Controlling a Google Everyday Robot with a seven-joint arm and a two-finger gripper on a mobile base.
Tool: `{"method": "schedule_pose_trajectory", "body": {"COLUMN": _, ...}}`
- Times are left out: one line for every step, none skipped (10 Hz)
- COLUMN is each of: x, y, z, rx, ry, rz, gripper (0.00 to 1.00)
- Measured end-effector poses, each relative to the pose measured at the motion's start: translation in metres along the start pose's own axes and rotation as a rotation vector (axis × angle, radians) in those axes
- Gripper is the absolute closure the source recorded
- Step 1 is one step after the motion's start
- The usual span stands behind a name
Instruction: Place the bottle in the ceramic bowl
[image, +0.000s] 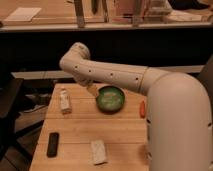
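The bottle (64, 100), whitish, lies on the left part of the wooden table (120, 132), apart from everything else. The ceramic bowl (111, 98), green with a dark rim, sits at the middle back of the table. My gripper (92, 89) hangs at the bowl's left rim, between the bowl and the bottle, closer to the bowl. It is not touching the bottle. My white arm reaches in from the right and bends high above the table's back left.
A small orange carrot-like piece (142, 108) lies right of the bowl. A black remote-like bar (52, 144) lies front left, and a flat white packet (98, 151) front centre. My arm covers the table's right side. A dark counter stands behind.
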Motion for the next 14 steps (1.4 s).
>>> {"method": "schedule_pose_trajectory", "body": {"x": -0.001, "y": -0.003, "z": 0.002, "rx": 0.001, "ry": 0.001, "rz": -0.009, "gripper": 0.20}}
{"method": "schedule_pose_trajectory", "body": {"x": -0.001, "y": -0.004, "z": 0.003, "rx": -0.003, "ry": -0.001, "rz": -0.022, "gripper": 0.20}}
{"method": "schedule_pose_trajectory", "body": {"x": -0.002, "y": -0.005, "z": 0.004, "rx": -0.012, "ry": -0.002, "rz": -0.031, "gripper": 0.20}}
{"method": "schedule_pose_trajectory", "body": {"x": -0.006, "y": -0.011, "z": 0.004, "rx": -0.007, "ry": -0.006, "rz": -0.040, "gripper": 0.20}}
{"method": "schedule_pose_trajectory", "body": {"x": -0.015, "y": -0.024, "z": 0.004, "rx": 0.001, "ry": -0.007, "rz": -0.057, "gripper": 0.20}}
{"method": "schedule_pose_trajectory", "body": {"x": -0.018, "y": -0.028, "z": 0.004, "rx": 0.004, "ry": -0.007, "rz": -0.063, "gripper": 0.20}}
{"method": "schedule_pose_trajectory", "body": {"x": -0.024, "y": -0.037, "z": 0.005, "rx": 0.008, "ry": -0.007, "rz": -0.079, "gripper": 0.20}}
{"method": "schedule_pose_trajectory", "body": {"x": -0.025, "y": -0.040, "z": 0.006, "rx": 0.008, "ry": -0.008, "rz": -0.090, "gripper": 0.20}}
{"method": "schedule_pose_trajectory", "body": {"x": -0.024, "y": -0.041, "z": 0.006, "rx": 0.005, "ry": -0.007, "rz": -0.100, "gripper": 0.20}}
{"method": "schedule_pose_trajectory", "body": {"x": -0.024, "y": -0.044, "z": 0.007, "rx": 0.001, "ry": -0.007, "rz": -0.106, "gripper": 0.20}}
{"method": "schedule_pose_trajectory", "body": {"x": -0.031, "y": -0.054, "z": 0.007, "rx": 0.009, "ry": -0.013, "rz": -0.117, "gripper": 0.20}}
{"method": "schedule_pose_trajectory", "body": {"x": -0.038, "y": -0.063, "z": 0.008, "rx": 0.016, "ry": -0.017, "rz": -0.130, "gripper": 0.20}}
{"method": "schedule_pose_trajectory", "body": {"x": -0.045, "y": -0.072, "z": 0.009, "rx": 0.022, "ry": -0.022, "rz": -0.145, "gripper": 0.20}}
{"method": "schedule_pose_trajectory", "body": {"x": -0.047, "y": -0.075, "z": 0.010, "rx": 0.025, "ry": -0.024, "rz": -0.154, "gripper": 0.20}}
